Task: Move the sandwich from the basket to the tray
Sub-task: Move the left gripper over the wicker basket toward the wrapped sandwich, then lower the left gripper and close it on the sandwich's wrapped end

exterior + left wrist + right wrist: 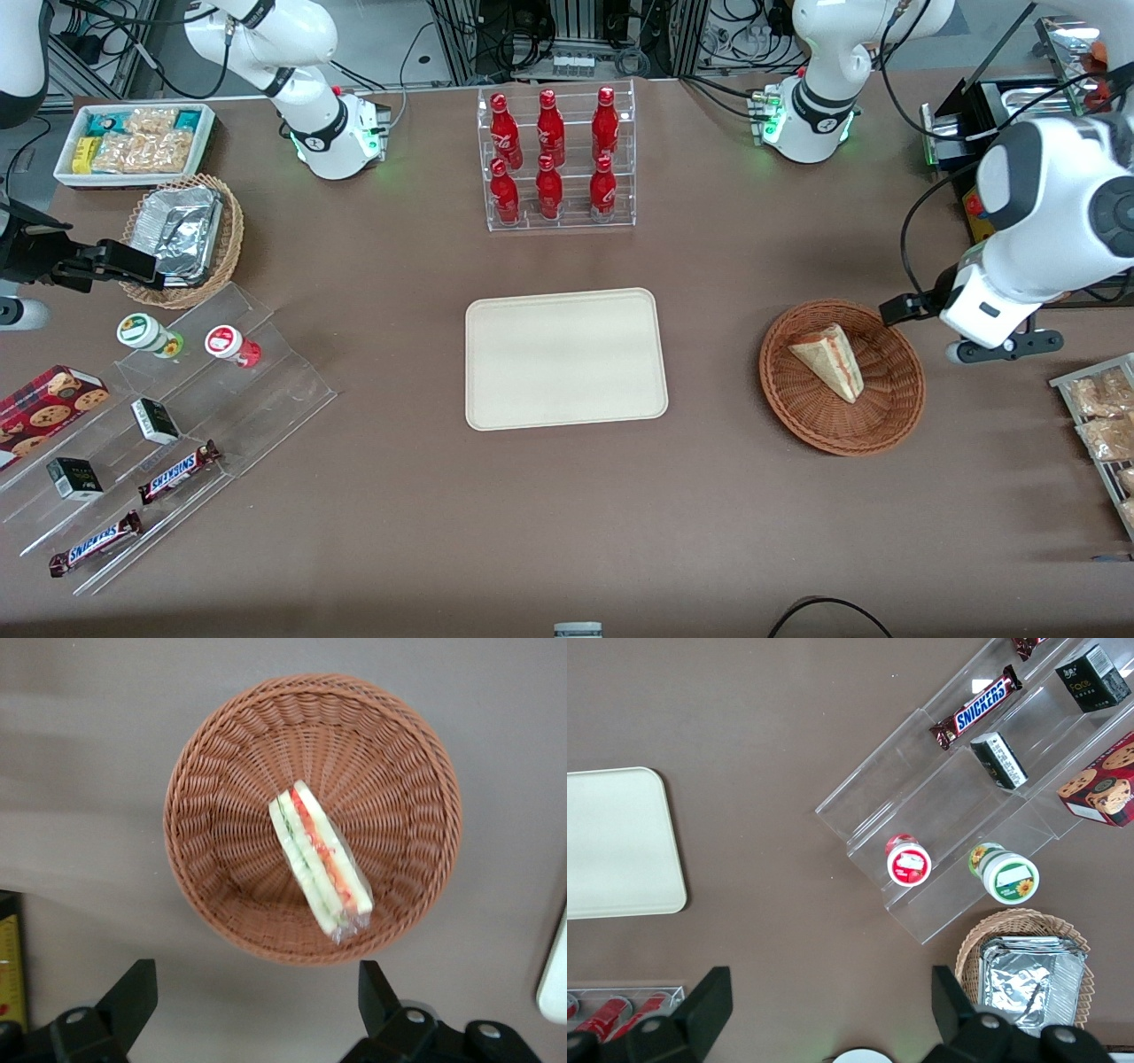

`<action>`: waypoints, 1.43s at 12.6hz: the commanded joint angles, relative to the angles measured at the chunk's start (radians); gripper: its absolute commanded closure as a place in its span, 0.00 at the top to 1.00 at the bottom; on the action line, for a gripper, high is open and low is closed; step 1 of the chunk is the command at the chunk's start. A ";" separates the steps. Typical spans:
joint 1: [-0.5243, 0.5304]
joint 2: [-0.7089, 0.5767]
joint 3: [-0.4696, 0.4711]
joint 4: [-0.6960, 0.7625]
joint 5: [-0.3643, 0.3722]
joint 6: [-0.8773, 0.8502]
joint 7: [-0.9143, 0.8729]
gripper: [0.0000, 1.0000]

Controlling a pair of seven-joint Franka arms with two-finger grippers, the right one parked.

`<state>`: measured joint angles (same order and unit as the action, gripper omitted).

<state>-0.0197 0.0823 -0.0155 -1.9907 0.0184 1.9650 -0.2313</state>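
Observation:
The wedge sandwich [833, 361] lies in clear wrap inside the round reddish-brown basket [797, 416], toward the working arm's end of the table. The cream tray [567, 359] lies flat at the table's middle with nothing on it. My left gripper [992, 341] hangs above the table beside the basket, just outside its rim. In the left wrist view the sandwich [321, 859] shows its red and green filling, resting in the basket [204, 771]. The gripper [255, 979] is open, its black fingertips [137, 983] wide apart over bare table, holding nothing. A tray corner [554, 979] shows at the frame's edge.
A clear rack of red bottles [558, 159] stands farther from the camera than the tray. A wire rack of bagged snacks [1103, 425] sits at the working arm's end. Acrylic steps with candy bars [168, 425], a tan basket with foil container [182, 235] and a white snack bin [133, 142] lie toward the parked arm's end.

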 commanded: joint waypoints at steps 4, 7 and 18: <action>-0.017 0.043 -0.006 -0.051 -0.009 0.107 -0.323 1.00; -0.058 0.073 -0.004 -0.051 -0.008 0.146 -0.520 1.00; -0.078 0.091 -0.006 -0.203 -0.009 0.376 -0.597 1.00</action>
<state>-0.0853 0.1772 -0.0268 -2.1603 0.0130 2.2888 -0.7895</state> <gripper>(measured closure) 0.000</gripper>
